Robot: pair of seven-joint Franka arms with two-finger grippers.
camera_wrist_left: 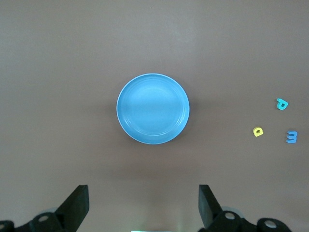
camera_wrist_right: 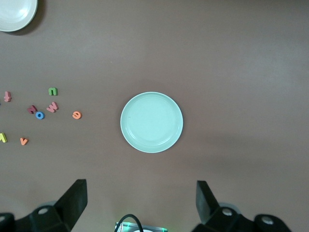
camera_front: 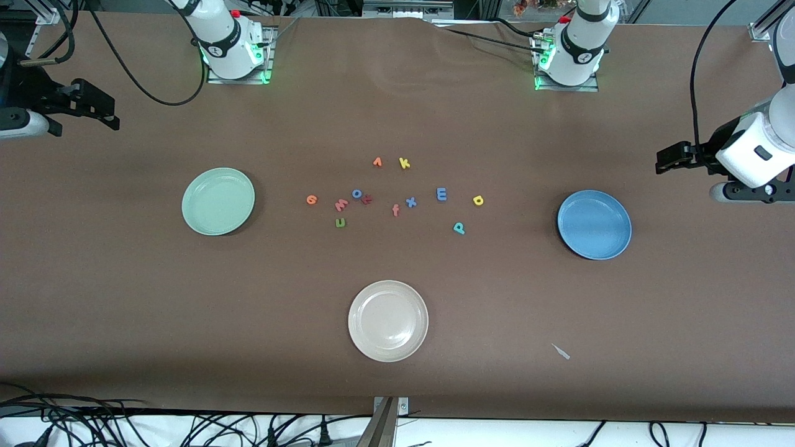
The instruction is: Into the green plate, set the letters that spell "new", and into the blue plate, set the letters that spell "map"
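Brown table: both grippers, left gripper (camera_wrist_left: 144,205) and right gripper (camera_wrist_right: 141,203), hover spread; descend squarely over the tiny n (camera_front: 340,222), pinching gently.

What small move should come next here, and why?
Probably the right gripper, open above the green plate, should descend to the orange e: all letters still lie on the table, both plates are empty, and the e lies nearest that plate. The left gripper waits open.

Front camera looked down from high across the counter (camera_front: 397,112). Wrist cameras looked straight down from high: left centred on blue plate (camera_wrist_left: 153,108), right on green plate (camera_wrist_right: 151,122); front view shared both.
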